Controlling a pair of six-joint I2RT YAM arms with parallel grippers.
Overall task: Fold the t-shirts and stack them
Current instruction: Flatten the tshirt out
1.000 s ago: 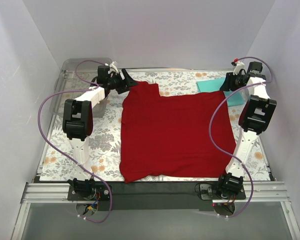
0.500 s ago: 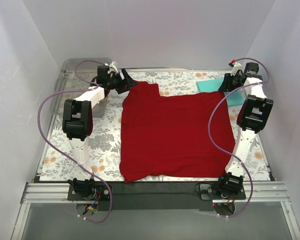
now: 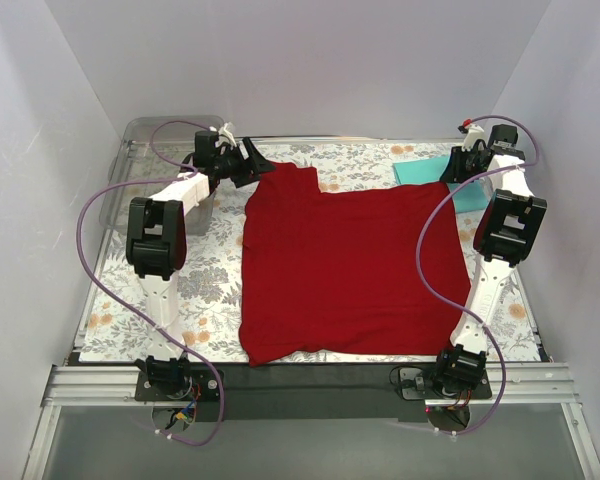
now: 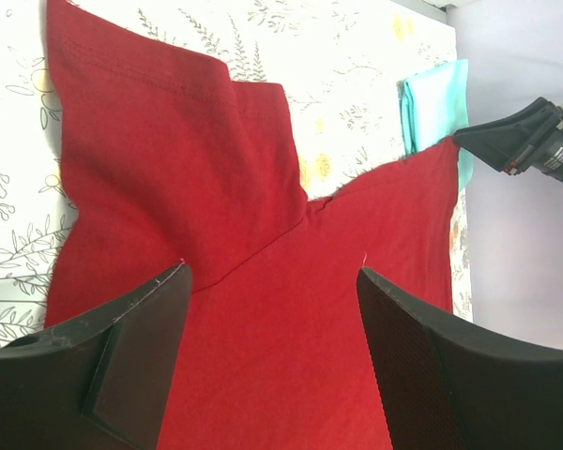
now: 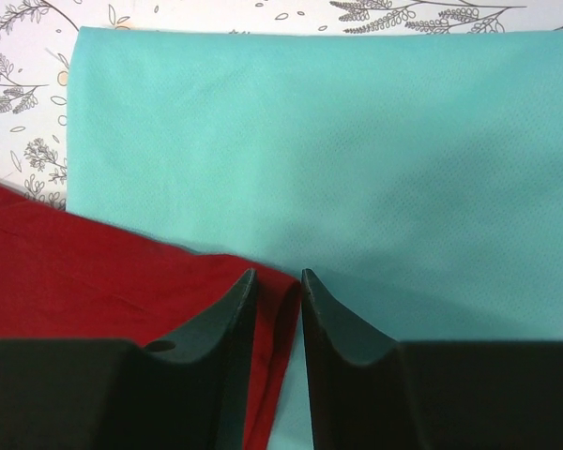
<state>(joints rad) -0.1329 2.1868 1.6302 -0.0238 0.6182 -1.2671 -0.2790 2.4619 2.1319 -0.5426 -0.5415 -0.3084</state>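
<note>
The right hand (image 5: pixel 275 277) is pinching the red shirt (image 3: pixel 350 265) by its far corner over the teal shirt (image 5: pixel 338 159); the left hand (image 4: pixel 272 272) is hovering wide open, empty.

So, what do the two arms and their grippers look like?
The left arm and right arm have white links, black joint housings and black bases. A purple cable loops along each. The left gripper and right gripper are black, each with two broad, wedge-shaped fingers. No markings show.
</note>
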